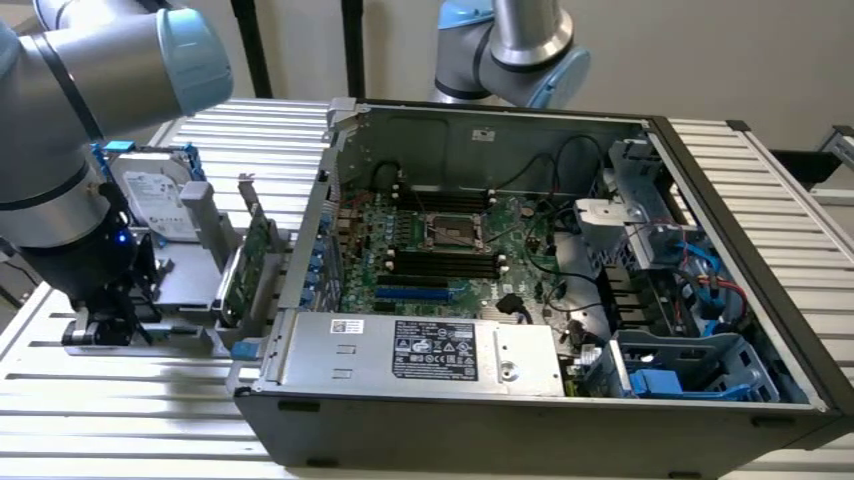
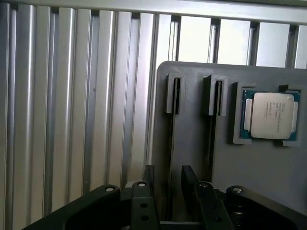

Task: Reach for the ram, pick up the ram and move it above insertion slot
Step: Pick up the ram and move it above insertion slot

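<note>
Two dark fingers of the tool stand apart, one on each side of a narrow slot in a grey holder, gripping nothing. Between them runs a thin dark line, probably the ram seen edge-on, though its green face and chips cannot be made out. It stands upright in the slot and reaches away from the tool along the holder. Bare grey shows between the stick and each finger, so there is no contact.

A second slot of the same kind lies just beside the first, outside the fingers. Farther to that side a square processor with a silver lid sits in its own recess. The holder rests on a desk of ribbed aluminium slats.

Exterior view: the tool hangs low over the holder, at the end of the arm. Just behind it a hard drive stands upright, and near it, toward the computer, stands a taller green card with a metal bracket. The open computer case lies well apart from the tool, on the far side of that card. Inside it the motherboard shows its long dark slots. A second arm rises behind the case
</note>
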Motion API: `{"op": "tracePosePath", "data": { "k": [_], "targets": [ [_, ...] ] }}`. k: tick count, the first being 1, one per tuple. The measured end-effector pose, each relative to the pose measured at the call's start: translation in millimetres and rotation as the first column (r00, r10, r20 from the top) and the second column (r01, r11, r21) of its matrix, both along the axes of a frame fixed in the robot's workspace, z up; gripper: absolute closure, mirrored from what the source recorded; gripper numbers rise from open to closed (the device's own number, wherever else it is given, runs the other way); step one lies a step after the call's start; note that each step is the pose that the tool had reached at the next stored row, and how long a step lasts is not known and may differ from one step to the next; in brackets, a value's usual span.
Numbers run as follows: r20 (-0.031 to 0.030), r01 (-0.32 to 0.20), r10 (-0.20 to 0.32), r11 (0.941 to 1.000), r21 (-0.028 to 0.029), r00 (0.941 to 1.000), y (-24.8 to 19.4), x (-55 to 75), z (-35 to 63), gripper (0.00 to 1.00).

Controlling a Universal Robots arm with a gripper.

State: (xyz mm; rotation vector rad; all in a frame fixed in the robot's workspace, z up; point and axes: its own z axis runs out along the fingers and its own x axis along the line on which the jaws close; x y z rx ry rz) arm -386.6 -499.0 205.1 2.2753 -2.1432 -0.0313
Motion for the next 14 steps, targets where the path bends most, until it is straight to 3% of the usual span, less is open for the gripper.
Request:
{"op": "tracePosePath", "data": {
  "k": [7, 14],
  "targets": [
    [-0.0004, 0.002, -0.002, 1.0, 0.0, 1.0, 1.1, -3.4, -3.6, 0.64],
    [-0.0051, 0.007, -0.007, 1.0, -0.0001, 1.0, 3.8, -3.5, -6.3, 0.64]
  ]
}}
